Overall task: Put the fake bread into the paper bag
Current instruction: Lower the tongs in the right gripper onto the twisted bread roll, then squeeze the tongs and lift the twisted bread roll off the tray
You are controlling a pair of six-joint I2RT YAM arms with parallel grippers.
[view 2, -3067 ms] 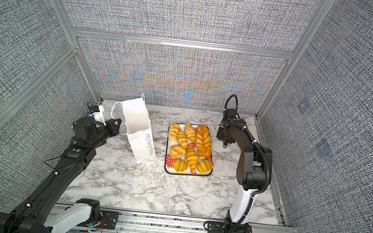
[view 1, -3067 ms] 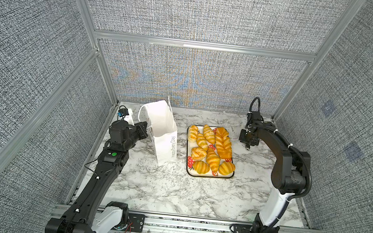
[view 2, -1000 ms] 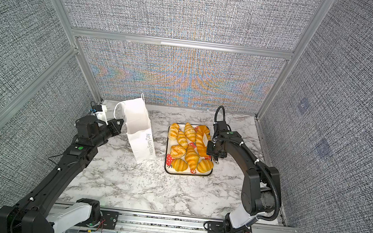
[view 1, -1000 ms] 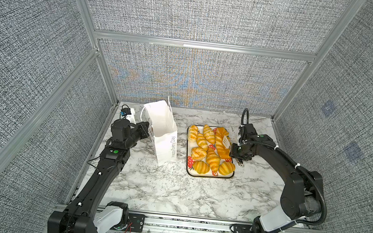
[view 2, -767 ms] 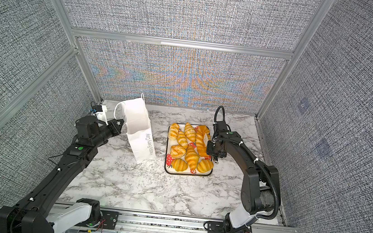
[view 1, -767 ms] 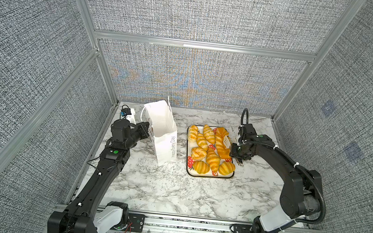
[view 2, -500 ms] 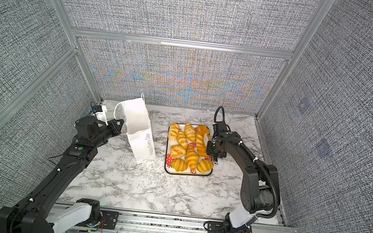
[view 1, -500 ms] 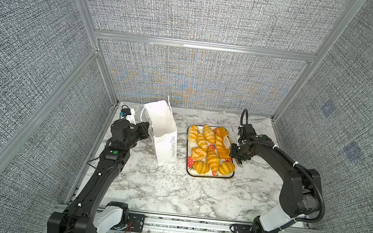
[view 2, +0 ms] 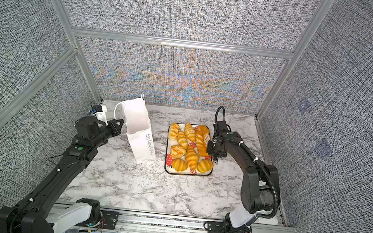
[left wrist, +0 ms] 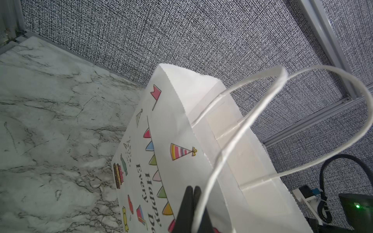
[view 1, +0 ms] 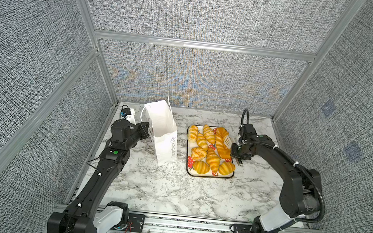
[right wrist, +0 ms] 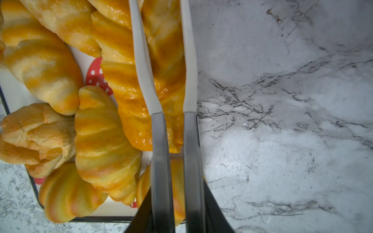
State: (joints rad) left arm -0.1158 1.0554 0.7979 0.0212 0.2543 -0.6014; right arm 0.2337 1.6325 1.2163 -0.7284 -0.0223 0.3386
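The paper bag (view 1: 164,140) stands near the back left corner of the desk (view 1: 173,191), with its mouth open. The left gripper (view 2: 121,123) has its jaws pressed together, pinching one of the bag's cord handles (left wrist: 232,141). The fake bread (view 1: 210,148) lies on the strawberry tray (view 1: 210,176), near the middle of the desk. The right gripper (view 1: 238,154) squeezes the tongs (right wrist: 159,141). Their white tips sit on both sides of the long loaf (right wrist: 161,60).
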